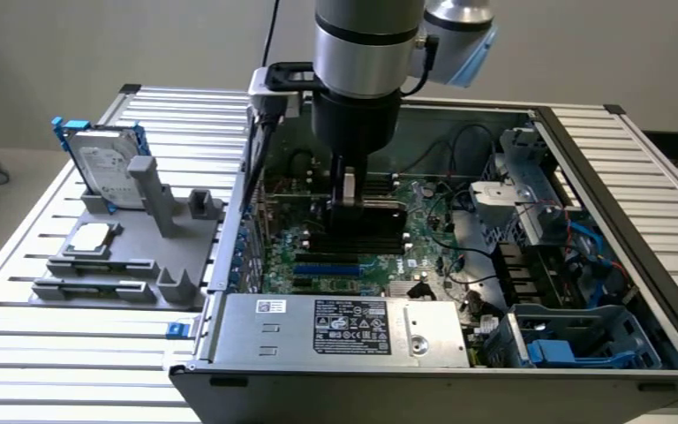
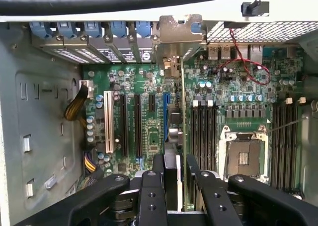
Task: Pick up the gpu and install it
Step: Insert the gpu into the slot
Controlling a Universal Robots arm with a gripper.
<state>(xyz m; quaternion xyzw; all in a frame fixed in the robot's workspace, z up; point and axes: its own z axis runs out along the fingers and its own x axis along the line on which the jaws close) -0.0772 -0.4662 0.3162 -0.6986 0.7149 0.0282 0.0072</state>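
Gripper (image 2: 176, 169) clamped narrowly on the gpu (image 2: 183, 107), card standing on edge over the motherboard (image 2: 144, 82), silver bracket at the computer case's (image 2: 44, 136) slotted wall

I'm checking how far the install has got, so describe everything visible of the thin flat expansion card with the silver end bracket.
The gpu is a thin flat card. From the wrist it is seen edge-on, standing upright over the green motherboard inside the open grey computer case. Its silver metal end bracket sits among the rear slot covers. In the exterior view its face looks black. The gripper is shut on its upper edge. Whether it is seated in a slot cannot be told.
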